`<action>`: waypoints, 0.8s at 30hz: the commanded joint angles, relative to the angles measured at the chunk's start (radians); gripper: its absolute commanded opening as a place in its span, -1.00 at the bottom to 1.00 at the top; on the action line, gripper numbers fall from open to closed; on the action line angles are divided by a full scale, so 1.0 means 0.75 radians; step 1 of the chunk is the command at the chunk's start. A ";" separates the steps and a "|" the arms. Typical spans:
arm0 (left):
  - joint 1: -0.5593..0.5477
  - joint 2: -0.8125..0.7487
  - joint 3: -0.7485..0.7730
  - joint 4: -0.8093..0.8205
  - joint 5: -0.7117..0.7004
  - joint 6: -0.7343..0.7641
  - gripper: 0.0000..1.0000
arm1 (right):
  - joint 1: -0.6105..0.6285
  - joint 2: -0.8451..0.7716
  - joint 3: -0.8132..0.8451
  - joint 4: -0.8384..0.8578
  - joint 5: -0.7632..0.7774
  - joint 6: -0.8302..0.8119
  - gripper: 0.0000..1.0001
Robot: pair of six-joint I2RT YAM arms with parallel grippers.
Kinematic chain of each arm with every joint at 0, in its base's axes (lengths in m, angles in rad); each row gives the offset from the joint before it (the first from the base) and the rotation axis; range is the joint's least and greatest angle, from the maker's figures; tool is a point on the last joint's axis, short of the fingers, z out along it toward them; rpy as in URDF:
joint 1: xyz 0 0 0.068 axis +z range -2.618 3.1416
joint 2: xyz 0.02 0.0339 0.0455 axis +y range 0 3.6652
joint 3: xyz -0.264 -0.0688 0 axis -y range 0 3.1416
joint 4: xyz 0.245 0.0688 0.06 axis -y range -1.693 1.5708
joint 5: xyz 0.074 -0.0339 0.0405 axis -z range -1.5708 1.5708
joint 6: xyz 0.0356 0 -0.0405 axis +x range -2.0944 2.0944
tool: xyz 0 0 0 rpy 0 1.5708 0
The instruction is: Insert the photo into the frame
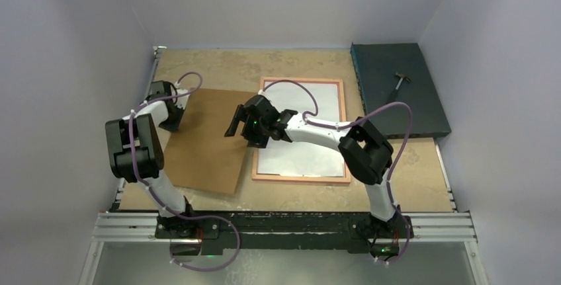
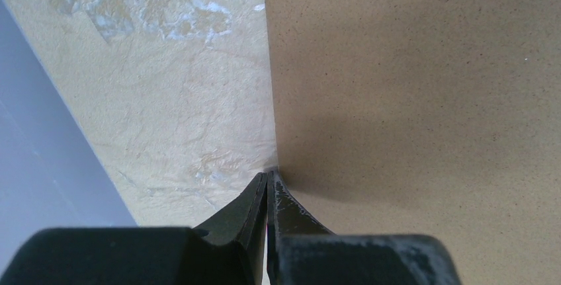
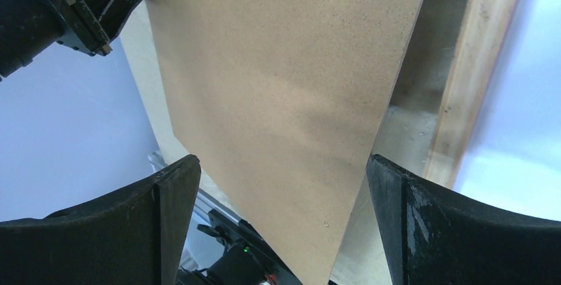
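While the photo (image 1: 324,103) lies in the frame (image 1: 301,178), the backing board (image 1: 205,146) is held to its left

Since the photo shows only its plain white back, it appears to lie face down inside the rails of the frame, which rests flat on the table (image 1: 410,166) right of centre. That placement is judged right for loading from the rear. The brown backing board is not yet over it and sits just left of the frame, its right edge close to the left rail.

Left gripper (image 2: 267,180): clenched on the board's left edge about midway along, jaws pinched almost together on the thin sheet, presumably to lift or steer it.

Right gripper (image 3: 278,166): released, jaws spread wide, hovering over the board's right side. No contact can be seen.

Only the overhead view gives the whole layout, including a dark mat (image 1: 397,100) at the far right with a small hammer (image 1: 400,81) on it. Only the left wrist view confirms the pinch at the board's edge. Only the right wrist view shows shadow under the board's right edge, suggesting that side is raised; the overhead view cannot settle this.
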 commanded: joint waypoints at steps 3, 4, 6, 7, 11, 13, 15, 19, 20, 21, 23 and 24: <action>-0.159 0.019 -0.047 -0.212 0.283 -0.139 -0.97 | 0.006 -0.135 -0.059 0.219 -0.017 0.059 0.93; -0.179 0.020 -0.042 -0.212 0.282 -0.147 -0.98 | 0.001 -0.151 -0.076 0.217 -0.011 0.062 0.93; -0.210 0.031 -0.023 -0.219 0.283 -0.163 -0.98 | -0.016 -0.183 -0.117 0.214 -0.007 0.067 0.93; -0.224 0.041 -0.012 -0.224 0.289 -0.172 -0.98 | -0.025 -0.204 -0.143 0.213 -0.006 0.070 0.93; -0.291 0.054 0.005 -0.228 0.292 -0.197 -0.99 | -0.057 -0.283 -0.245 0.235 0.005 0.079 0.93; -0.319 0.052 0.007 -0.229 0.294 -0.211 -0.99 | -0.071 -0.315 -0.281 0.236 0.008 0.080 0.93; -0.348 0.047 0.010 -0.232 0.297 -0.222 -0.99 | -0.084 -0.337 -0.313 0.239 0.007 0.078 0.93; -0.385 0.026 0.016 -0.248 0.303 -0.236 -0.99 | -0.107 -0.374 -0.371 0.240 0.005 0.075 0.93; -0.391 0.020 0.016 -0.252 0.301 -0.237 -0.99 | -0.113 -0.384 -0.395 0.243 0.003 0.074 0.93; -0.395 0.015 0.018 -0.254 0.299 -0.237 -0.99 | -0.121 -0.390 -0.414 0.245 0.000 0.075 0.93; -0.397 0.012 0.020 -0.258 0.287 -0.233 -0.99 | -0.134 -0.393 -0.446 0.249 -0.012 0.069 0.93; -0.396 0.010 0.019 -0.259 0.276 -0.229 -0.99 | -0.137 -0.392 -0.463 0.252 -0.018 0.064 0.93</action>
